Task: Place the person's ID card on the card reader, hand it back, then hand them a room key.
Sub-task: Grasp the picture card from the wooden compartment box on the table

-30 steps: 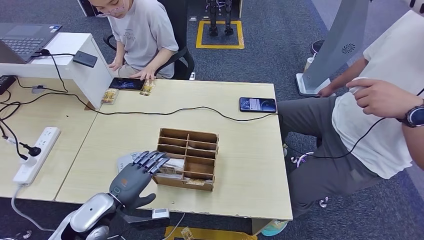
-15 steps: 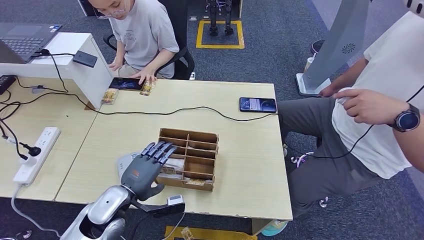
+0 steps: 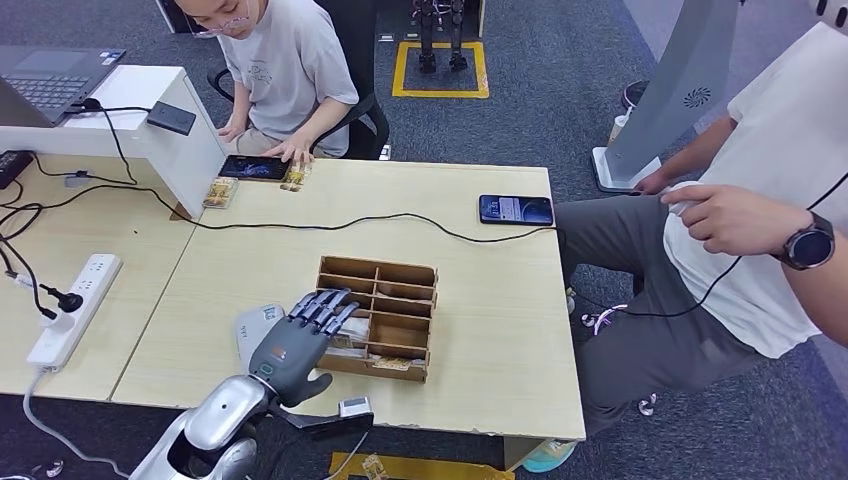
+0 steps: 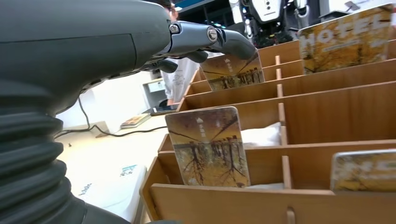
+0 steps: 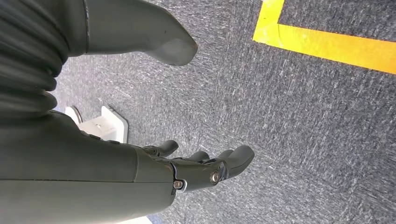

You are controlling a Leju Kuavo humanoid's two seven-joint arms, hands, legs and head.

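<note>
Head view: the left hand point(image 3: 297, 343) reaches over the left end of the wooden card rack point(image 3: 378, 317) on the table point(image 3: 480, 300), fingers spread and holding nothing, their tips above the rack's left compartments. A white card reader point(image 3: 252, 325) lies flat just left of the rack, partly under the hand. Left wrist view: room key cards point(image 4: 208, 147) printed with tree artwork stand upright in the rack's slots; a fingertip point(image 4: 236, 44) sits at the top edge of one card, contact uncertain. Right wrist view: the right hand point(image 5: 154, 163) hangs above grey carpet point(image 5: 299, 116), fingers loosely apart, empty. A seated person point(image 3: 760, 210) is at the table's right side.
</note>
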